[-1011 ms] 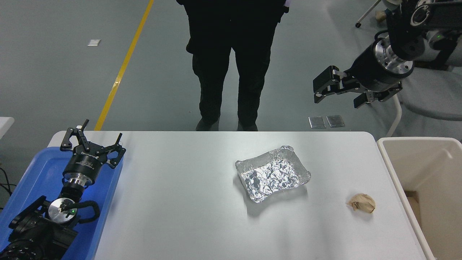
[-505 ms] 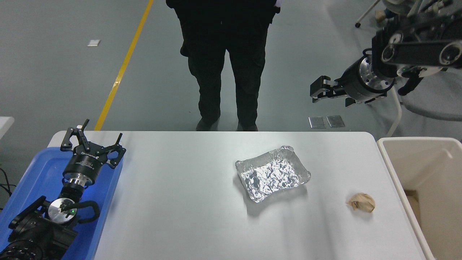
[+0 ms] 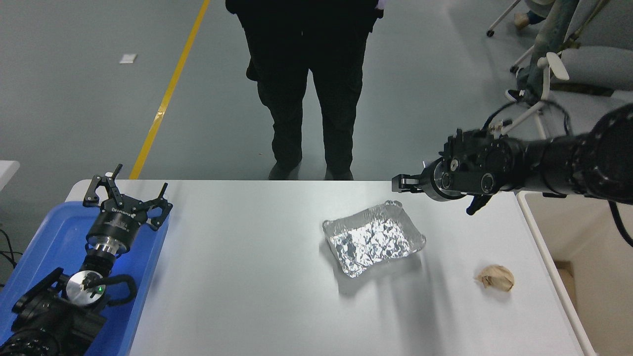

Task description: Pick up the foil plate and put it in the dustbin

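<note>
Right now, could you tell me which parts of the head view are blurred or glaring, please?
Head view: the right pincer and its arm are smeared by motion blur above the table's far right; the foil plate is sharp, with bright glints on its crinkles and a soft shadow on its near side; the parked left pincer is crisp.
</note>
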Robot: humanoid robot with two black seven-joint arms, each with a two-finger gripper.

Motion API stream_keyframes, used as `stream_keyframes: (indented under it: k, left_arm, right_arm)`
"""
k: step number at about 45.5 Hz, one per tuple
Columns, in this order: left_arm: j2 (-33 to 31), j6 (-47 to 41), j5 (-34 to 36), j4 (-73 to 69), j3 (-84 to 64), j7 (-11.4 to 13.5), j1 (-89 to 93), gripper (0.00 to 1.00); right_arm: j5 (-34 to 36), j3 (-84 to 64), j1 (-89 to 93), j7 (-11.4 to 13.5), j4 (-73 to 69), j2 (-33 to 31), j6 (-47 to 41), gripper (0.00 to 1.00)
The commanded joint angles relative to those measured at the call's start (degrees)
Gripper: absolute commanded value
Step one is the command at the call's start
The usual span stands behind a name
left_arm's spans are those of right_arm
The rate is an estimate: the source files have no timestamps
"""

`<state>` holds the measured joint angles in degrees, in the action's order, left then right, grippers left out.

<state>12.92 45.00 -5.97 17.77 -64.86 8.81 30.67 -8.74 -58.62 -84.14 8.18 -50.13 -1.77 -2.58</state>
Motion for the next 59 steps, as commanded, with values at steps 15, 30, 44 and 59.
stream_keyframes:
  k: [15,30,44,59]
  left_arm:
    - [0.0,0.0,0.0,0.0,-0.2,0.2,0.0,0.99]
    - [0.0,0.0,0.0,0.0,-0.2,0.2,0.0,0.99]
    - [0.0,0.0,0.0,0.0,-0.2,0.2,0.0,0.99]
    - [0.0,0.0,0.0,0.0,-0.2,0.2,0.0,0.99]
  right_arm:
    - [-4.7,0.0,15.1,-0.1,11.6,1.8,4.3,0.81]
    - [-5.1,0.2,16.5,-0.2,12.7,1.8,4.4,0.80]
    - [-5.0,2.9,16.5,-0.2,12.4,1.8,4.4,0.80]
    - [-4.8,6.1,17.0,-0.2,11.6,1.8,4.3,0.64]
